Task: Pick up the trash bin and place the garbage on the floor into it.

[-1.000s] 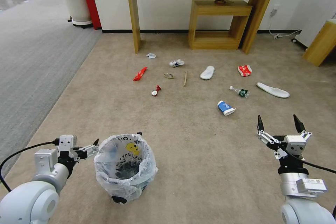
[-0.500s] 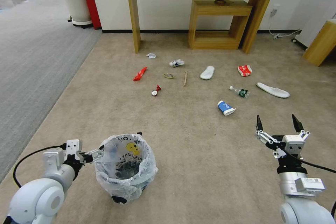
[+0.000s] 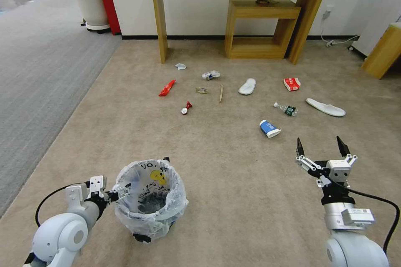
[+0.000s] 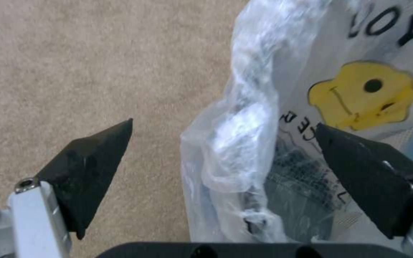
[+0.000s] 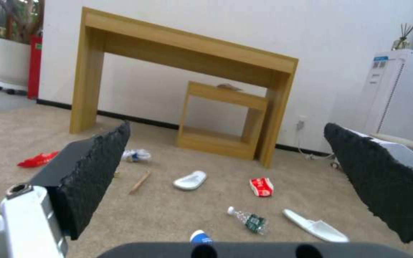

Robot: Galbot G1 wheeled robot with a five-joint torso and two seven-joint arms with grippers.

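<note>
While the trash bin (image 3: 150, 200) stands upright, left hand (image 3: 121, 192) straddles its rim.

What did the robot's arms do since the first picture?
The left tool came down to the trash bin, its open fingers now astride the bagged rim. The right tool, open, drifted a little left. The bin and the garbage on the floor stayed put.
</note>
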